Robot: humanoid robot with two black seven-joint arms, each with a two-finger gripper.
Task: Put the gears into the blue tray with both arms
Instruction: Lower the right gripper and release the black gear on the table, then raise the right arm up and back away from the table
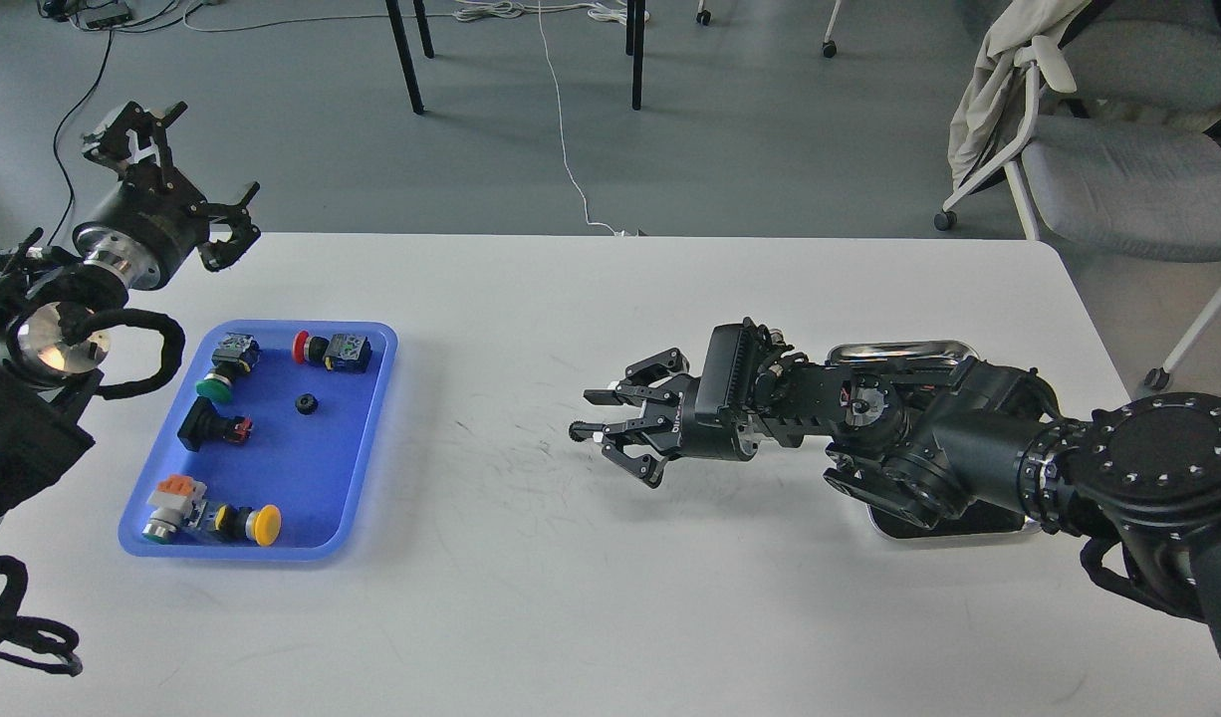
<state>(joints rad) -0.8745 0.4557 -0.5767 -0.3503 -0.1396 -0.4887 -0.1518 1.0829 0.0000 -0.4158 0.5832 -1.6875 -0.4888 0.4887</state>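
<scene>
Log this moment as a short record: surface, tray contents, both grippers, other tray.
surface: white table
blue tray: on the table's left side
in blue tray: one gear, several push-button switches
left gripper: raised beyond the table's far-left corner, fingers spread, empty
right gripper: over mid-table, pointing toward the blue tray; whether it holds anything is unclear
steel tray: right side, mostly hidden under the right arm

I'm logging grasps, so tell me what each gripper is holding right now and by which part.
The left gripper is open and empty. Whether the right gripper pinches anything cannot be told.
</scene>
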